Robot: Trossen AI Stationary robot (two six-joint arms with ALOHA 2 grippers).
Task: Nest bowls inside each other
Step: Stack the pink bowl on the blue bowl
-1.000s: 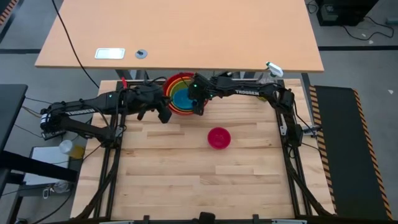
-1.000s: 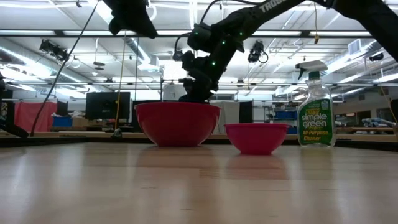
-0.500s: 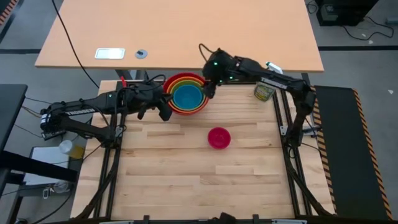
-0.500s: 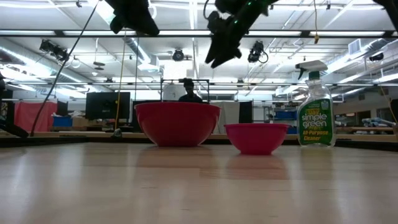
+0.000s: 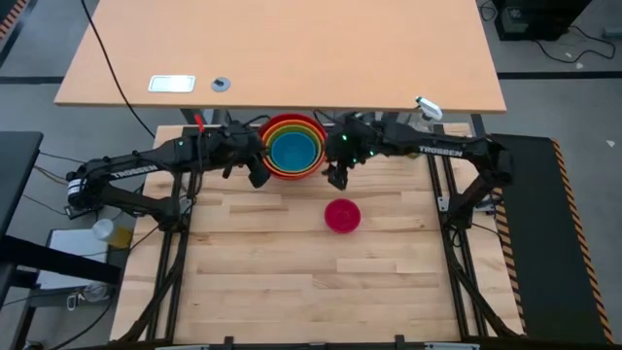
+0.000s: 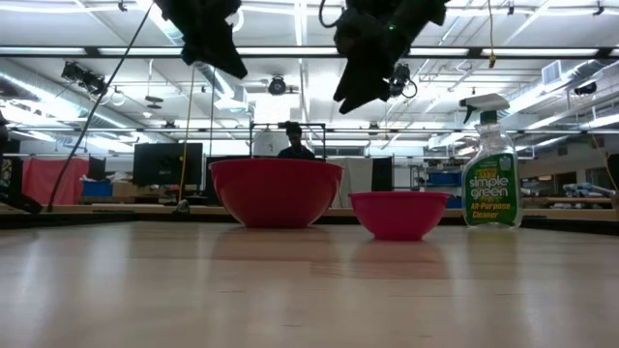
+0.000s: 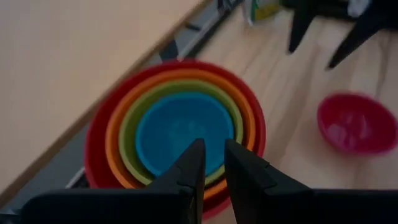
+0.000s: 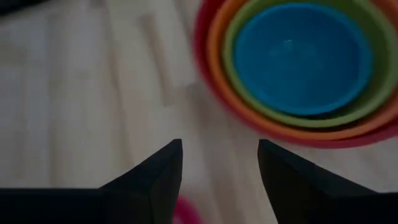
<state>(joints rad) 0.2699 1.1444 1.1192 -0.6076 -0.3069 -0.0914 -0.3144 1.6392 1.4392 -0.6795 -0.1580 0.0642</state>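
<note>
- While four bowls are already sitting nested at the far middle of the table [image 5: 243, 243], red bowl [image 5: 264, 146] outermost, then orange [image 7: 115, 134], green [image 7: 127, 124] and blue [image 5: 292, 151] innermost, the pink bowl [image 5: 341, 215] is standing alone, nearer and a little to the right, apart from the stack.
- The right gripper [image 5: 335, 178] is hovering between stack and pink bowl, its jaws standing half open and empty.
- The left gripper [image 5: 256, 175] is hanging at the stack's left rim, jaws nearly closed with only a slit between them, holding nothing.
- A spray bottle [image 6: 488, 169] is standing at the far right, clear of the work.
- The pink bowl is looking like thin, light, stiff plastic with a smooth, likely slippery wall; I would be pinching its rim, one jaw inside and one outside, since the body seems too wide to span.
- Being so light, it may be skidding or tipping if nudged sideways.
</note>
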